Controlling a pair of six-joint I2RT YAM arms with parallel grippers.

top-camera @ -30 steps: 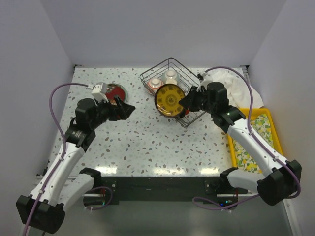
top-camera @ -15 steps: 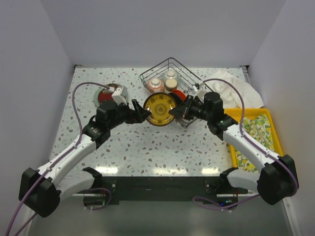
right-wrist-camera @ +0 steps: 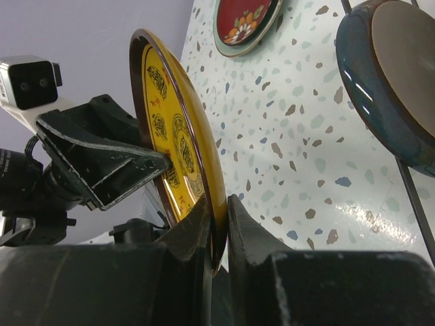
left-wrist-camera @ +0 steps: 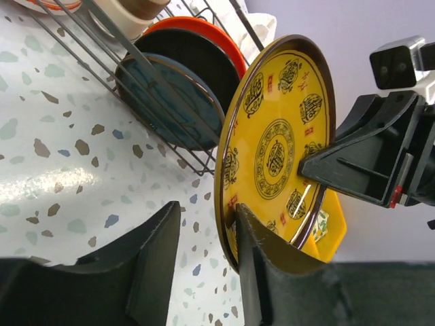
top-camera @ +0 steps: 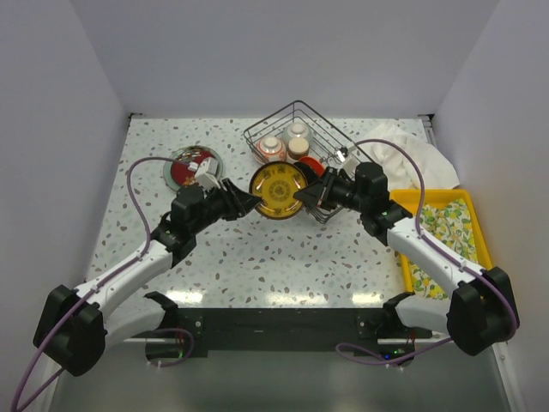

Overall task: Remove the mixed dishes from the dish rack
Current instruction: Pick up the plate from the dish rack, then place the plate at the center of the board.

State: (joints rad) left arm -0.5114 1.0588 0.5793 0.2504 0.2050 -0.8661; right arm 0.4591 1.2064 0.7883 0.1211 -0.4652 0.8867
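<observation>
Speckled table (top-camera: 257, 249); yellow plate (top-camera: 276, 190) likely stiff, slick, breakable, best taken by rim; right gripper (right-wrist-camera: 219, 204) clamps rim; left gripper (left-wrist-camera: 206, 217) straddles opposite rim, unclamped.

White shells and black joints cover the left arm (top-camera: 129, 270) and right arm (top-camera: 429, 249). Behind the matte black left pincer (top-camera: 253, 202) and right pincer (top-camera: 302, 196) trail thin purple cables (top-camera: 130, 184); small white camera blocks (left-wrist-camera: 401, 61) sit atop them.
</observation>
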